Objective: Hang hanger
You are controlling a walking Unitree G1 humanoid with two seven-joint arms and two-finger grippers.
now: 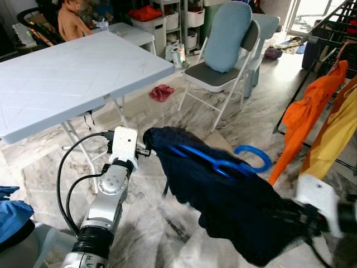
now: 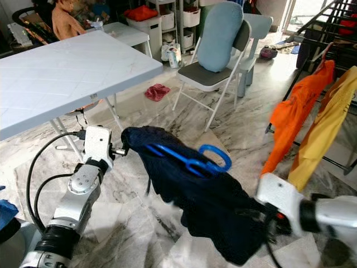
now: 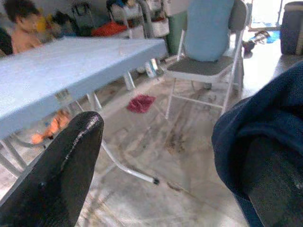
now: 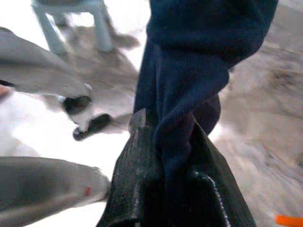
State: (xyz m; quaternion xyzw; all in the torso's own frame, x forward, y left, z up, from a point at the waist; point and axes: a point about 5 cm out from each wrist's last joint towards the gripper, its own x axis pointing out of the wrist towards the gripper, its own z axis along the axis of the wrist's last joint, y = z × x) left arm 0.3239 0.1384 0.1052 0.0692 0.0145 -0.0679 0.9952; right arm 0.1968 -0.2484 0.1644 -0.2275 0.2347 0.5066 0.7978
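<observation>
A dark navy garment hangs on a blue hanger whose hook sticks out toward the drying rack. Both are held up over the floor between my two arms. My left gripper is at the garment's left end. The left wrist view shows its fingers spread apart, with navy cloth draped over the other finger. My right gripper is at the garment's lower right end, shut on a fold of the cloth.
The rack on the right carries an orange shirt and a yellow shirt. A white folding table stands at the left, and a folding chair with a blue cushion stands behind. A red cloth lies on the floor. A person sits at the back left.
</observation>
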